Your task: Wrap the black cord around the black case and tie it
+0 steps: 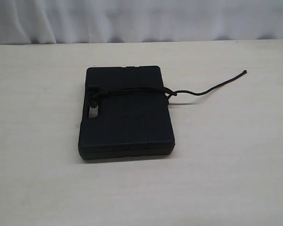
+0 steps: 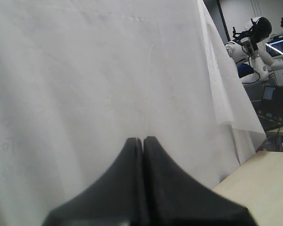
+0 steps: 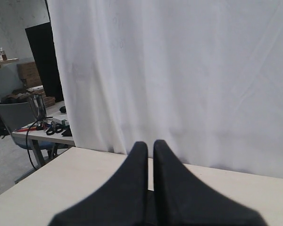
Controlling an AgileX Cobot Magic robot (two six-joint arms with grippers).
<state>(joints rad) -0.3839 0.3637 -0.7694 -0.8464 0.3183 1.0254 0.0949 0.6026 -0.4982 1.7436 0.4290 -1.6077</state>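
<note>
The left jaws are pressed together with nothing between them, facing a white fabric curtain [image 2: 85, 70]. The right jaws are likewise closed on nothing, above the far edge of the pale wooden counter [image 3: 61, 179]. Neither arm shows in the exterior view.

The flat rectangular matte black plastic case [image 1: 126, 117] lies flat near the middle of the counter. The thin black braided cord [image 1: 186, 92] crosses its far part from side to side and bunches into what looks like a knot [image 1: 96, 94] at the left, by the handle cut-out [image 1: 93, 111]. Its loose tail trails right and far across the counter.

Wrapping and tying look done. How tight the knot is cannot be told.

The case's long axis seems to run near to far, with the handle edge facing left.
</note>
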